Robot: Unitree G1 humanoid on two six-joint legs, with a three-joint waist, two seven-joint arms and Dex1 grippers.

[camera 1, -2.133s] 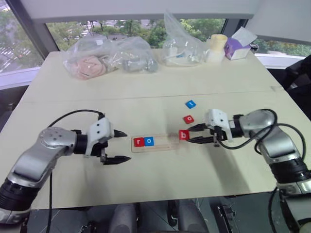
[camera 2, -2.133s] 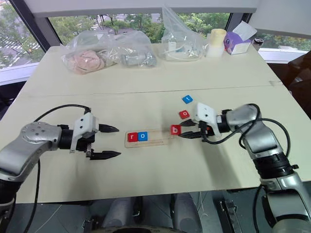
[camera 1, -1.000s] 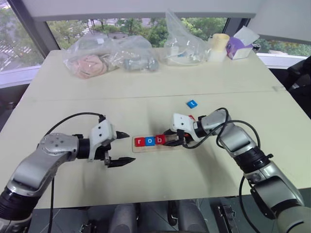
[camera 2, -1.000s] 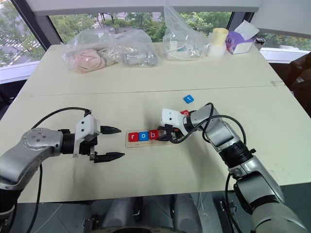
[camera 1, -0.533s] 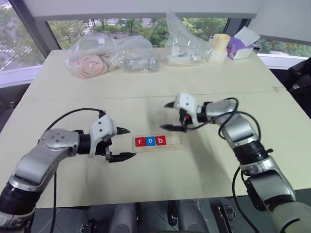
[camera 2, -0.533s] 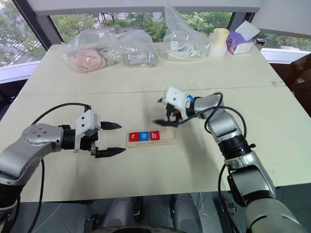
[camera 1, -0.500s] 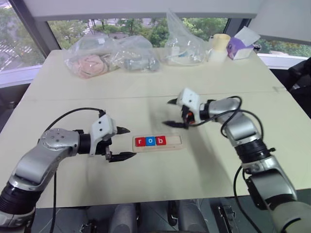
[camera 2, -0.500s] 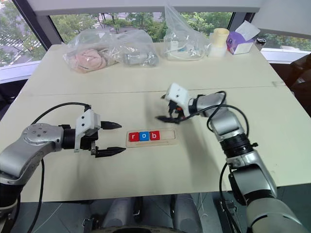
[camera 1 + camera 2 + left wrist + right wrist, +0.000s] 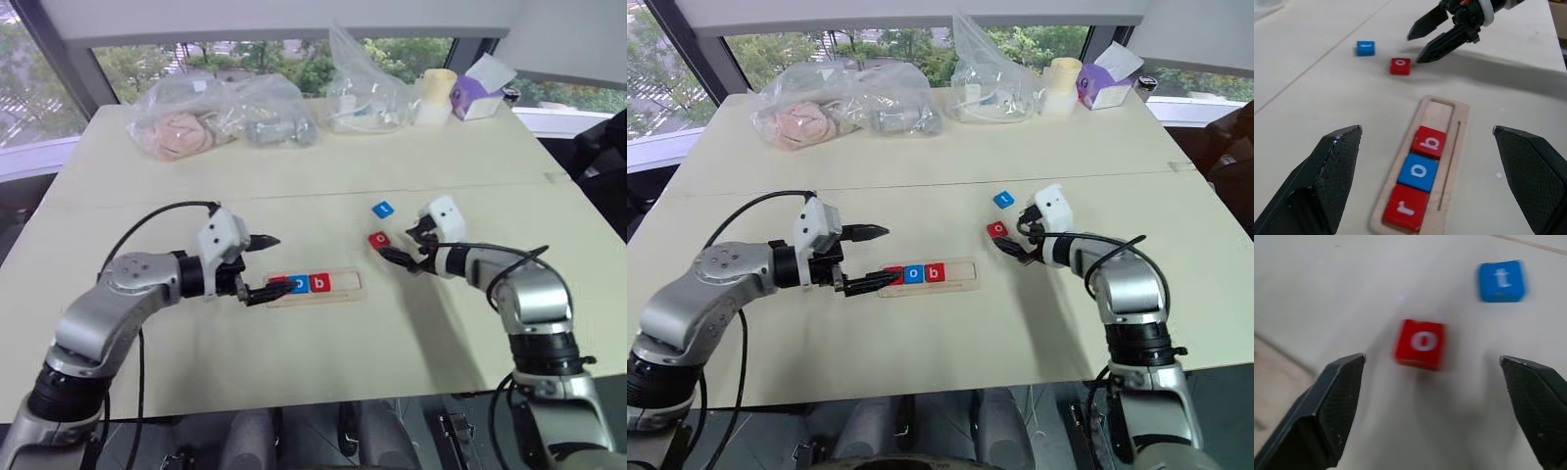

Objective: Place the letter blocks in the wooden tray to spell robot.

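The wooden tray (image 9: 315, 286) on the desk (image 9: 294, 176) is holding r, o, b. The right tool (image 9: 404, 245) is hovering open beside the red o block (image 9: 379, 239); next it needs closing on it. The left tool (image 9: 269, 266) is waiting open by the tray.

Red o tile (image 9: 1420, 343) (white letter), blue t tile (image 9: 1501, 280)
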